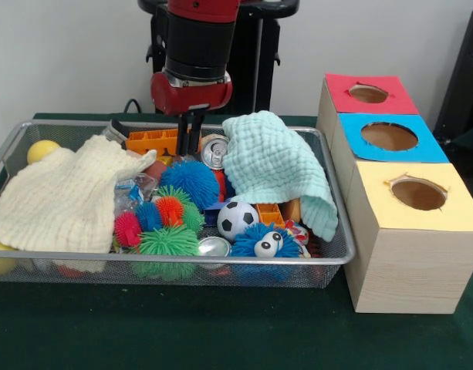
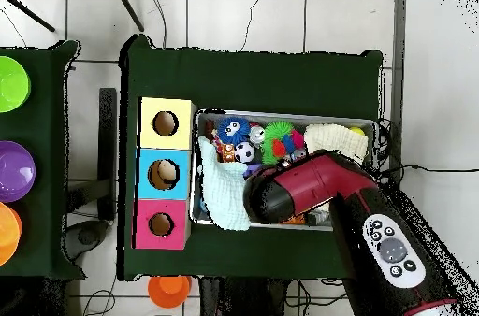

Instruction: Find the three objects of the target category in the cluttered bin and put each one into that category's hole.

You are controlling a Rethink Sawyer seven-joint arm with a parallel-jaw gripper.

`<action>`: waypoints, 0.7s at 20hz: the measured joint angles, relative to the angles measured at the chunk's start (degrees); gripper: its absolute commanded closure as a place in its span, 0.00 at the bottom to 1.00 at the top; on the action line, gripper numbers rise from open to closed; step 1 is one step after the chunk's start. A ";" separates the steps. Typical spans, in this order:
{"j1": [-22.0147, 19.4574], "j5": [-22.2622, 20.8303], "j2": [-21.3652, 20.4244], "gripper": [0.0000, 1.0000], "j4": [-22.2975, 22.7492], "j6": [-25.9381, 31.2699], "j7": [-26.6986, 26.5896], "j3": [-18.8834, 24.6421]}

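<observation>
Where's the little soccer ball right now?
Front view: the soccer ball sits in the bin's near half, right of centre, beside the blue googly-eyed toy.

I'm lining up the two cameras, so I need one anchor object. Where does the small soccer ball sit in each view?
Front view: soccer ball low in the bin, right of centre, beside the blue googly-eyed toy.
Overhead view: soccer ball near the bin's left end.
Shared landmark: the mint cloth, towards the boxes.
</observation>
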 measured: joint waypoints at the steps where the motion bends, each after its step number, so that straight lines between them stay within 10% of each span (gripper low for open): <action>1: 0.29 -0.55 -0.04 1.00 -0.08 0.00 0.00 -0.27; 14: 2.92 -5.55 -0.14 1.00 -1.97 -0.51 0.00 -2.70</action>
